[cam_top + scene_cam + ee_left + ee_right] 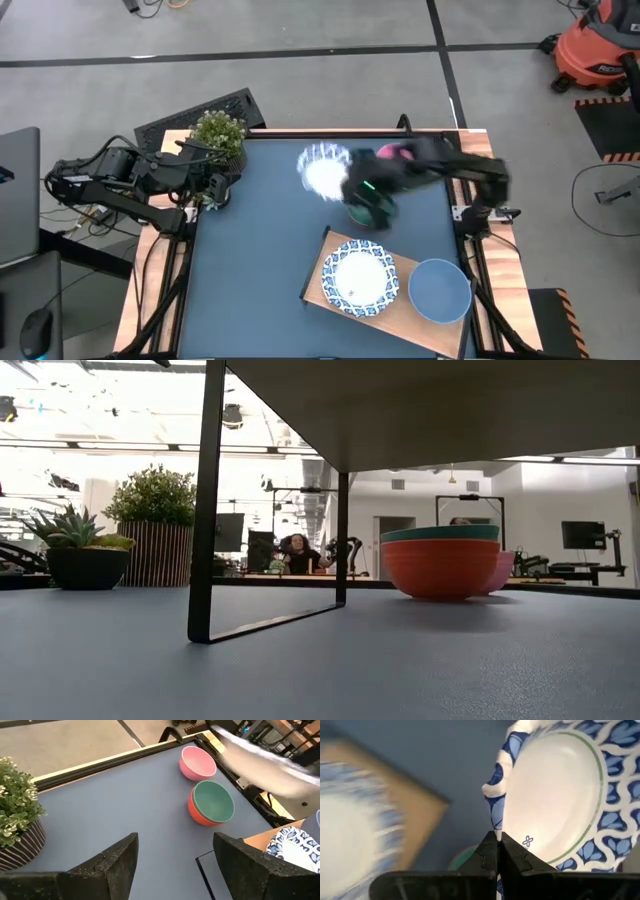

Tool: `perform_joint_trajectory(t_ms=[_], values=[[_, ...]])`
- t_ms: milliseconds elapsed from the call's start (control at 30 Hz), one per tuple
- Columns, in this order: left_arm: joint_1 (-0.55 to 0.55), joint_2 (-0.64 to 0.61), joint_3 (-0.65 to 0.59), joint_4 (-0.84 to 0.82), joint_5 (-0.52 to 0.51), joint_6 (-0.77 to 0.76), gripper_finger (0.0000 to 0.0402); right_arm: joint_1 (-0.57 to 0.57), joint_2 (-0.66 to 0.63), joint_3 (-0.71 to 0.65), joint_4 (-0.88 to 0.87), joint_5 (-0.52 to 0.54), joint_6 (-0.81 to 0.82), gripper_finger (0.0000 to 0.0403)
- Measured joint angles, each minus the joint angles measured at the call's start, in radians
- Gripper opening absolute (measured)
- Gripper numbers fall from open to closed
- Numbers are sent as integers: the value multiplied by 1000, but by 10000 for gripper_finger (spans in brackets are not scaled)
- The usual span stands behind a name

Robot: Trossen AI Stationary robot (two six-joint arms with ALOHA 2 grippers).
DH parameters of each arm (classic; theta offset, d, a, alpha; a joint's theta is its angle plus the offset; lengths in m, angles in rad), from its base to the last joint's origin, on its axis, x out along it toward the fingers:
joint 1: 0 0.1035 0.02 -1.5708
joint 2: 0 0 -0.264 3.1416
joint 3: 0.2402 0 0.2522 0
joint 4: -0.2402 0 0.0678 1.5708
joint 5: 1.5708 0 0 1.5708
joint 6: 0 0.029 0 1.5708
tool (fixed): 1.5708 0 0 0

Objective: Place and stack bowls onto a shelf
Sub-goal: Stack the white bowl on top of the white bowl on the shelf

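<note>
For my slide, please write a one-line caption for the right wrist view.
Right gripper with jaws shut on the rim of a white blue-patterned bowl, above the table.

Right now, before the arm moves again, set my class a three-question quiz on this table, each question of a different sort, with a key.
1. True or false: the teal bowl sits inside the red bowl.
2. Which bowls are on the wooden shelf? A) the pink and the red one. B) a patterned white bowl and a plain blue bowl. C) none.
3. What is the right end effector pinching?

Key: 1 true. 2 B. 3 the rim of a second patterned bowl, held above the table.
</note>
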Motion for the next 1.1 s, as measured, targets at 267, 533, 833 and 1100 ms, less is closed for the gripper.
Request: perform_joint_trajectory(t_ms=[267,533,833,1100], values=[[0,1,0,0,1,1,243,462,-111,0,-32,141,175,21],[0,1,0,-1,2,-15,243,730,2,-22,-35,360,223,21],[0,1,0,-1,22,-26,243,693,106,-22,-33,329,235,21],[0,1,0,-2,40,-27,243,629,101,-22,-33,236,380,21]])
